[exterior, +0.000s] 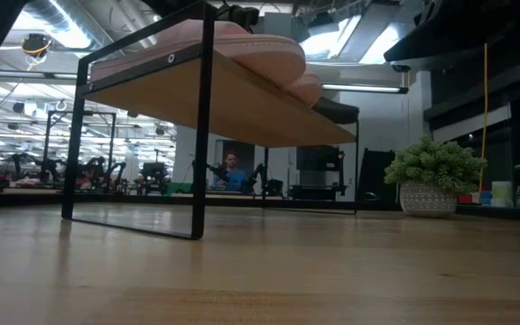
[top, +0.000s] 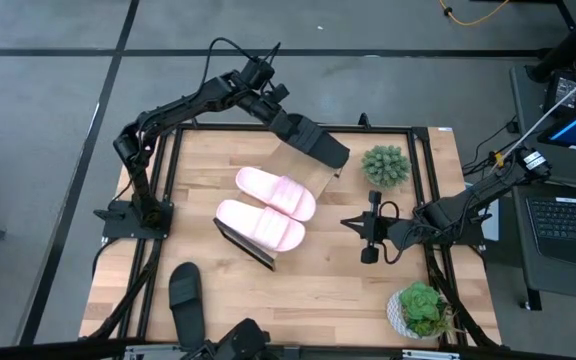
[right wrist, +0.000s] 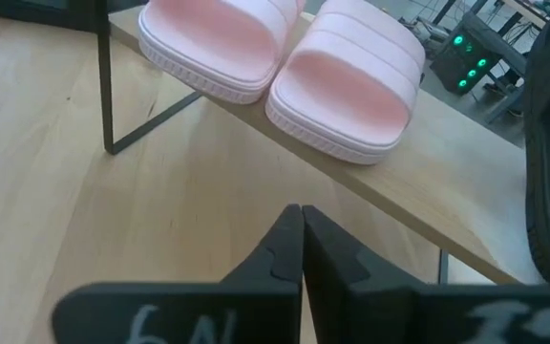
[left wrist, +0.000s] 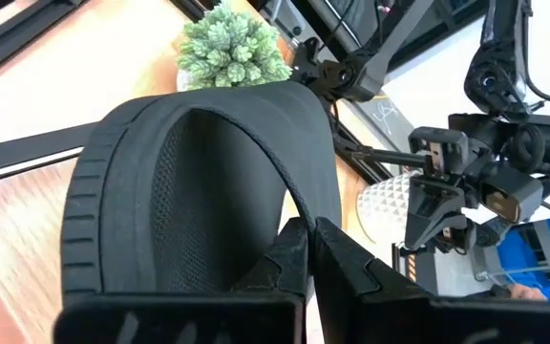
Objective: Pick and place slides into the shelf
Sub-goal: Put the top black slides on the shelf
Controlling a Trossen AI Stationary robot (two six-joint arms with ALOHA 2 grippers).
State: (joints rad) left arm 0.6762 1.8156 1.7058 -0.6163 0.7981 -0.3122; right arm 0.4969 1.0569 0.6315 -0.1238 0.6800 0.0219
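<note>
My left gripper reaches over the table's far side, shut on a black slide above the far end of the slanted wood shelf. In the low view this black slide sits at the board's far end. Two pale pink slides lie side by side on the shelf, soles on the board. A second black slide lies flat on the table near its near-left corner. My right gripper waits shut, right of the shelf, touching nothing. My left gripper pinches the black slide's wide strap between its two fingers, at one side of the arch. The fingers come at it from the table's far-left side, slanting down. Whether the slide's sole touches the shelf board I cannot tell.
A small green plant stands just right of the shelf's far end, and a potted plant stands at the near-right corner. A black frame runs around the tabletop. Bare wood lies between the shelf and the near edge.
</note>
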